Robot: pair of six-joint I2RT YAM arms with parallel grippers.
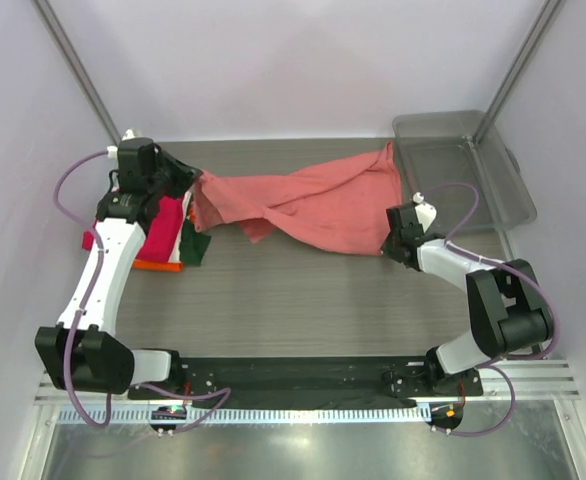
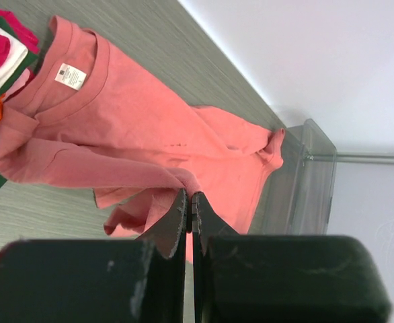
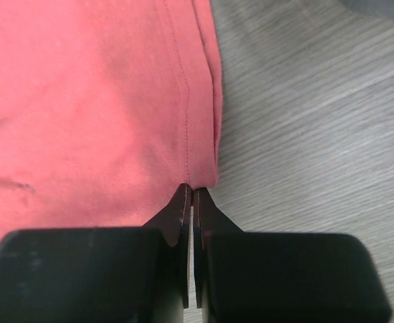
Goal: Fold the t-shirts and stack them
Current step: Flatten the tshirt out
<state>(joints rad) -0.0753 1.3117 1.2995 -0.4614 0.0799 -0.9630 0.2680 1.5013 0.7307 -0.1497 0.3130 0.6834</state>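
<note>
From above, the coral t-shirt sprawls rumpled across the upper centre of the table, with other t-shirts piled at left. Left wrist: the left tool pinches a bunched fold of it, lower centre. Right wrist: the right tool is clamped on the hem corner; spreading seems in hand, needing an even outward pull next.

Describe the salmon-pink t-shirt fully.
The salmon-pink t-shirt is soft, wrinkled cotton-looking knit, spread loosely and partly bunched across the table. Its ribbed collar bears a white label. The left gripper pinches one bunched fold, the right gripper its stitched hem. One corner reaches the clear bin.
</note>
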